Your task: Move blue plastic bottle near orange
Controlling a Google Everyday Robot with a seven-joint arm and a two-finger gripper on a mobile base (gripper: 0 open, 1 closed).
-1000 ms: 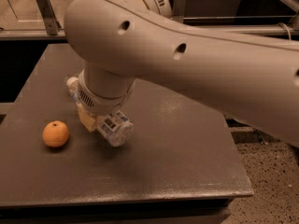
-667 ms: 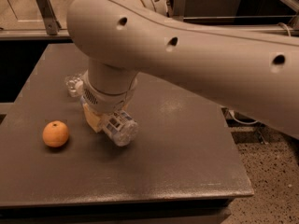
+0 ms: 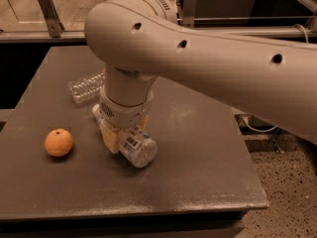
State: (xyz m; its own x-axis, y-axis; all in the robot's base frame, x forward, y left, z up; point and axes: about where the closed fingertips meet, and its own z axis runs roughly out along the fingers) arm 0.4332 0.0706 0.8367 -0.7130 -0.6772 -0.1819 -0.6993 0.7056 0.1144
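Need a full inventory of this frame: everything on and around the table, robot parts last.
orange: 1, orange, front left of the table, standing free
blue plastic bottle: 1, white-and-pale-blue label, lying mid-table, right of the orange
clear ribbed bottle: 1, transparent, lying toward the table's back left
table: 1, dark grey
rail: 1, metal, behind the table
floor: speckled, right of the table
arm: 1, beige, reaching in from the right
gripper: 1, mid-table, opening over the blue plastic bottle

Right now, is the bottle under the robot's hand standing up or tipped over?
Tipped over: the blue plastic bottle lies sideways, one round end facing the camera, with the gripper over its middle.
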